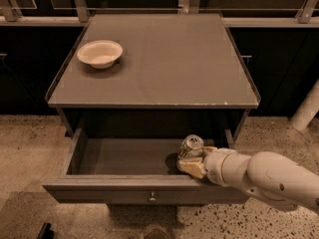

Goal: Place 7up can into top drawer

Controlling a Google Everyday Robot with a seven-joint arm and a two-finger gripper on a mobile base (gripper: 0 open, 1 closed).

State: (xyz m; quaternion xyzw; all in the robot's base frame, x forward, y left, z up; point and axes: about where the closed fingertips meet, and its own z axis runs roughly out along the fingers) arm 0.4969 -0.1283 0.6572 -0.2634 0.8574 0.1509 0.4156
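Observation:
The top drawer (99, 185) is pulled open under the grey cabinet top; its front panel carries a small round knob (153, 198). The 7up can (190, 146) stands upright inside the drawer at its right front, silver top showing. My gripper (192, 164) reaches in from the right over the drawer front, and its cream fingers (191, 167) open around the lower part of the can. The can's label is mostly hidden by the fingers.
A shallow cream bowl (100, 53) sits at the back left of the cabinet top (164, 59). My white arm (264, 176) crosses the drawer's right front corner. Speckled floor lies in front; dark cabinets and a rail stand behind.

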